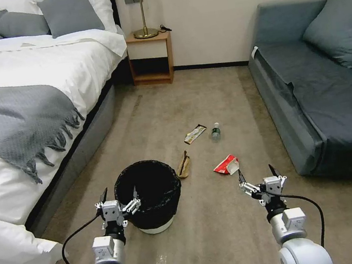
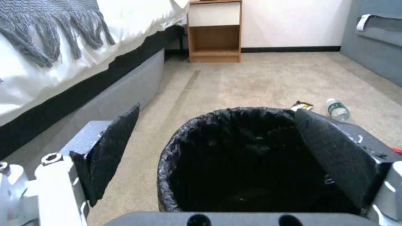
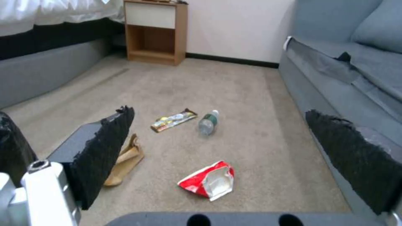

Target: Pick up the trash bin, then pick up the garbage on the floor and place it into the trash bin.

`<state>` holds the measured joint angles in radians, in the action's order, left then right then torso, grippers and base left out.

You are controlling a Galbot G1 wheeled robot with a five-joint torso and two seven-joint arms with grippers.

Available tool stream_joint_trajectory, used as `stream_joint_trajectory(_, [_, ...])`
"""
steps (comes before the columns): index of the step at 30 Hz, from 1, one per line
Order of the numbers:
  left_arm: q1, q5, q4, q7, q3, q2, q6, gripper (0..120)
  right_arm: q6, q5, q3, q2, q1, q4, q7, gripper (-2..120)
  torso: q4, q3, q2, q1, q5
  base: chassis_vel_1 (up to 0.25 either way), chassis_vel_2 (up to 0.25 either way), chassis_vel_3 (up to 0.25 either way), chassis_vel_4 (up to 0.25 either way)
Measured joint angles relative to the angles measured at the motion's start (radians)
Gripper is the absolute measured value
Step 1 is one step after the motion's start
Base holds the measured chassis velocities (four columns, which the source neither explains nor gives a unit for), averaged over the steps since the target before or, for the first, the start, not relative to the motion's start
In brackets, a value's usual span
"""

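Carpet, beige and short-piled, lies between a white bed [image 1: 28,104] and a grey-blue sofa [image 1: 324,98]. The left gripper [image 1: 118,197] hangs with its jaws spread wide across the near rim of the small round white bin with glossy black bag [image 1: 148,195], probably to take it by the rim. Beyond lie the brown paper piece [image 1: 183,165], yellow-black wrapper [image 1: 195,133], clear green-labelled bottle [image 1: 215,131] and red-and-white packet [image 1: 227,165]. The right gripper [image 1: 258,175], also spread, hovers just before the packet.

Brown paper piece [image 3: 125,160] partly behind the right claw's finger [image 3: 105,153].
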<state>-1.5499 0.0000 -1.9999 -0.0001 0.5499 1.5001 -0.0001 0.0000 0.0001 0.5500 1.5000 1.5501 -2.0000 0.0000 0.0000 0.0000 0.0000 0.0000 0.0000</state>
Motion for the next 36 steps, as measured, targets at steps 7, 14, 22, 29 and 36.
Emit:
stream_joint_trajectory(7, [0.0,0.0,0.0,0.0,0.0,0.0,0.0,100,0.0,0.0,0.0,0.0,0.0,0.0,0.0,100,0.0,0.0,0.0,0.0,0.0,0.0,0.0,0.0,0.0])
stream_joint_trajectory(14, [0.0,0.0,0.0,0.0,0.0,0.0,0.0,100,0.0,0.0,0.0,0.0,0.0,0.0,0.0,100,0.0,0.0,0.0,0.0,0.0,0.0,0.0,0.0,0.0])
stream_joint_trajectory(22, [0.0,0.0,0.0,0.0,0.0,0.0,0.0,100,0.0,0.0,0.0,0.0,0.0,0.0,0.0,100,0.0,0.0,0.0,0.0,0.0,0.0,0.0,0.0,0.0])
stream_joint_trajectory(29, [0.0,0.0,0.0,0.0,0.0,0.0,0.0,100,0.0,0.0,0.0,0.0,0.0,0.0,0.0,100,0.0,0.0,0.0,0.0,0.0,0.0,0.0,0.0,0.0])
stream_joint_trajectory(36, [0.016,-0.026,0.004,-0.026,-0.01,-0.013,0.017,100,-0.022,0.015,0.001,0.006,0.013,-0.015,0.006,100,0.0006,0.0,0.0,0.0,0.0001,0.0,0.0,0.0,0.0])
